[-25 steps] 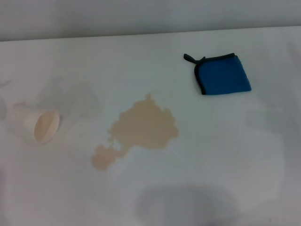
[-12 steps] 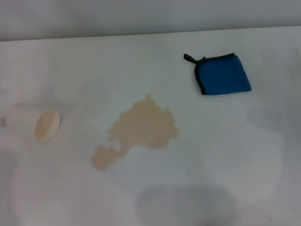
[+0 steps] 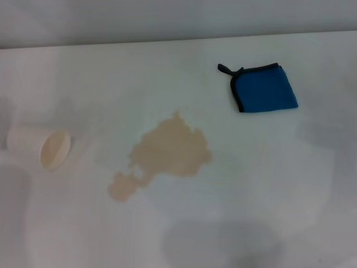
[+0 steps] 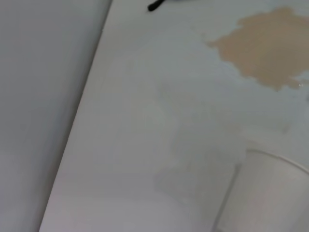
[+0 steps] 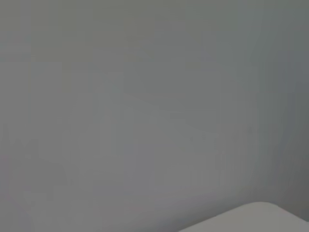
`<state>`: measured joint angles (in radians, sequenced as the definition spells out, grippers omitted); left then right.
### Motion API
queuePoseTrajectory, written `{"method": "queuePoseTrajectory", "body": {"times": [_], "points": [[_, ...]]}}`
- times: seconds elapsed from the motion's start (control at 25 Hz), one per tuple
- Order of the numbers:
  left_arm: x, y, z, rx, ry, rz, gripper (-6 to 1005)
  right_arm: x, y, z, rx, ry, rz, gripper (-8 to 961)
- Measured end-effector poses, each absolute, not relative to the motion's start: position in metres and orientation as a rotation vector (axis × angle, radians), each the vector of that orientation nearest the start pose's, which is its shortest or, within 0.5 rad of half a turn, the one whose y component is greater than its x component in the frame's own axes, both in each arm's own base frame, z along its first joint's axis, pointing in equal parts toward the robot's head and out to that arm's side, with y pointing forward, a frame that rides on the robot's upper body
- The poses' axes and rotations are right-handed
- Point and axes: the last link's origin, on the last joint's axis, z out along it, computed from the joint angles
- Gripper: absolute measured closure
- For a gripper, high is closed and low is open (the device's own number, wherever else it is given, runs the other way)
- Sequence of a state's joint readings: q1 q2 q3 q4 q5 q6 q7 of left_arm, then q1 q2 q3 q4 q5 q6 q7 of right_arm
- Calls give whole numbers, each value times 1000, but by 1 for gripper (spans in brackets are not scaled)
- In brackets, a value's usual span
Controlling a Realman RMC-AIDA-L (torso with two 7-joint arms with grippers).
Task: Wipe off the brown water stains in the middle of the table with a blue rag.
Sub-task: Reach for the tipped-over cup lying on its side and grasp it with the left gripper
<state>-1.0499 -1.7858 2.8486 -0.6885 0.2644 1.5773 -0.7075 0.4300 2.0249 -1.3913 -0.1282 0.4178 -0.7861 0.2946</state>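
The brown water stains (image 3: 170,152) lie in the middle of the white table (image 3: 111,84), a tan blotch with a smaller lobe at its near left. The left wrist view shows the stains (image 4: 268,46) too. The blue rag (image 3: 264,88) lies folded flat at the far right of the table, black trim and loop toward the stains. Only the tip of its black loop (image 4: 154,6) shows in the left wrist view. Neither gripper shows in any view.
A white paper cup (image 3: 39,148) lies on its side at the left of the table, its mouth toward the stains; it also shows in the left wrist view (image 4: 263,193). The table's far edge (image 3: 178,40) meets a grey wall. The right wrist view shows grey wall and a table corner (image 5: 256,217).
The stains, rag and cup have not moved. Faint shadows on the table at the left and right have shifted.
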Motion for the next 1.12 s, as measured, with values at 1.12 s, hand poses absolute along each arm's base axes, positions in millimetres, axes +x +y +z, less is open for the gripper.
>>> {"method": "queuePoseTrajectory", "body": {"times": [1.12], "points": [[-279, 420, 82, -2795, 683, 598, 116, 427, 339, 57, -1063, 1013, 474, 136]]}}
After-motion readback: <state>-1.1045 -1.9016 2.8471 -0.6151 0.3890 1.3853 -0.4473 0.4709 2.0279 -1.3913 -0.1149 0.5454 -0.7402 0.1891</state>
